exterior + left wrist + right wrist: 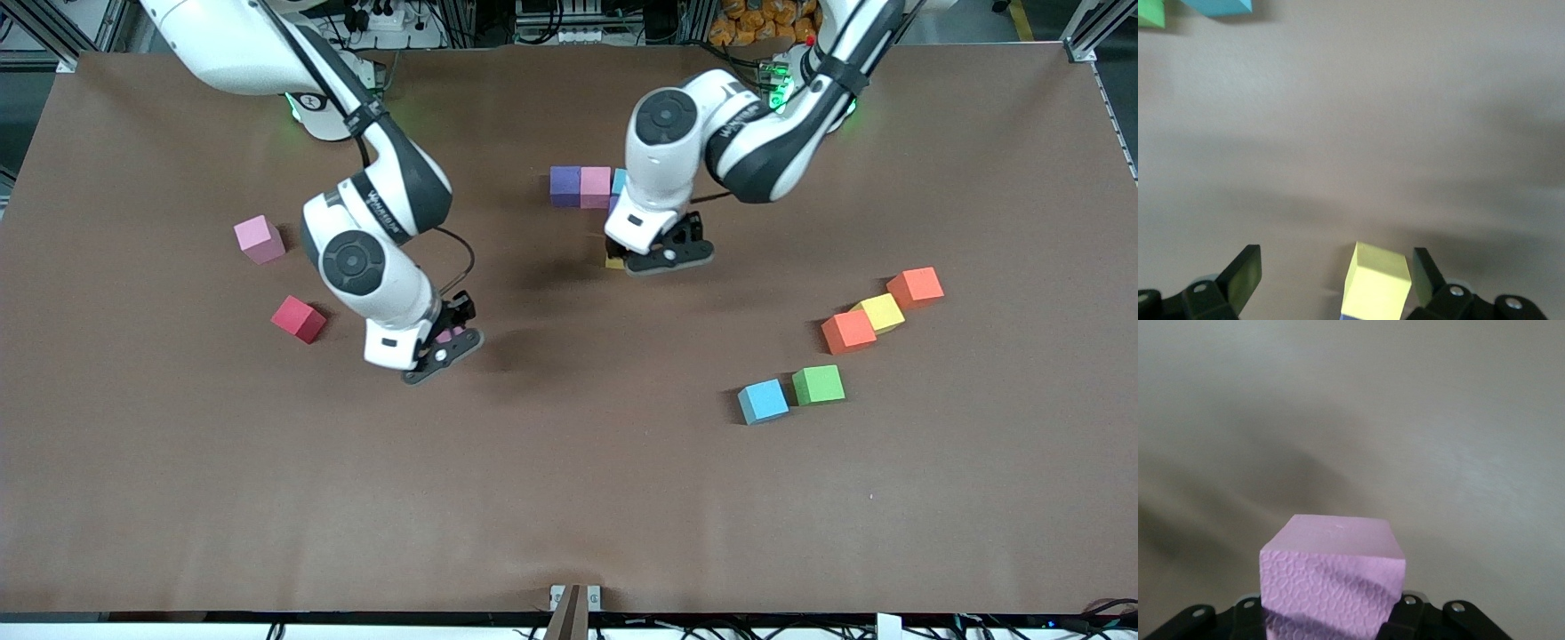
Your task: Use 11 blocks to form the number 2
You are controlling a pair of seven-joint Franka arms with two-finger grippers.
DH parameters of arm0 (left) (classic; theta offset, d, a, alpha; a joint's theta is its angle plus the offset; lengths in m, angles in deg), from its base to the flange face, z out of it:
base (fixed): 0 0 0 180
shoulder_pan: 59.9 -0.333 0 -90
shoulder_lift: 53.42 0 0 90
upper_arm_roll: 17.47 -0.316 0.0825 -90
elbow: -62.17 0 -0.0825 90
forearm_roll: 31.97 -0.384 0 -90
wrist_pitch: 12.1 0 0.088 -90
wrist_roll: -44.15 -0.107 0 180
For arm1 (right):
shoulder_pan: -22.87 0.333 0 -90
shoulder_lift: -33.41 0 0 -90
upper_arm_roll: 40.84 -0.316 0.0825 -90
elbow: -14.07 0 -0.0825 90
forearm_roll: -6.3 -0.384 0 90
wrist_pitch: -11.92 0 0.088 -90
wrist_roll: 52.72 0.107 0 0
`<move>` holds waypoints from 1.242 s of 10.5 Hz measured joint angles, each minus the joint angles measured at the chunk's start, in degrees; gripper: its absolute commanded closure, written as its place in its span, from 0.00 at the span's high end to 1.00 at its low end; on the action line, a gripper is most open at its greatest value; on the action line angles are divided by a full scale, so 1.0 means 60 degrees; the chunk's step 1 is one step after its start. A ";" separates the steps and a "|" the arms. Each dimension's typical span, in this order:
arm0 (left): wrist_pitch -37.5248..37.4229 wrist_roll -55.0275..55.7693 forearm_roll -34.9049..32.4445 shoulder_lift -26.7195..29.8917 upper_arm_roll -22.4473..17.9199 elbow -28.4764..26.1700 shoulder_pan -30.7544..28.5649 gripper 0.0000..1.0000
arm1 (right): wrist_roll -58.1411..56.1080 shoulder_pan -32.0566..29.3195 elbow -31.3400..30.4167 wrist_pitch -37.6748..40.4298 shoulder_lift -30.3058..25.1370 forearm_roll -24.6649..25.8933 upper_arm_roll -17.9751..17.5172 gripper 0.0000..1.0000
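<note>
1. The number 2 is only begun: a short row of purple block (564, 186), pink block (595, 187) and a sliver of light blue block (619, 180) sits touching, mid-table nearer the robots' bases. A yellow block (1376, 283) lies just nearer the front camera than that row, mostly under the left gripper.
2. Left gripper (660, 259) is over the yellow block, jaws spread wide w/ the cube between them, holding nothing; one fingertip (1243, 275) stands well clear of it.
3. Right gripper (442, 348) is over bare table, clamped on a pink cube (1333, 580); its foam face shows a fine pebbled pattern.
4. Loose blocks at the right arm's end: pink one (259, 238) and, nearer the camera, a red one (299, 319).
5. At the left arm's end: orange (915, 287), yellow (879, 312), orange (848, 331) touch in a diagonal line; nearer the camera, green (818, 384) beside light blue (763, 401).
6. Hidden: the left arm's wrist covers most of the row's blue cube and whatever lies beside it; can't tell what's under there.
7. All cubes matte, equal size; table (569, 498) is covered in plain brown sheet.
</note>
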 measured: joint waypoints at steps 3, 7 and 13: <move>-0.0055 -0.1617 0.0425 0.0019 -0.0018 0.0546 -0.1400 1.00 | -0.1189 0.1019 0.0020 0.0145 -0.0002 0.0005 -0.0037 0.00; -0.0371 -0.2757 0.0648 -0.0106 -0.0066 0.0598 -0.3057 1.00 | -0.4016 0.1891 0.0017 0.0378 0.0010 0.0009 -0.0049 0.00; -0.0432 -0.3395 0.0363 -0.1731 -0.0255 0.1761 -0.4097 1.00 | -0.5659 0.2865 0.0004 -0.0786 0.0894 0.0009 -0.0053 0.00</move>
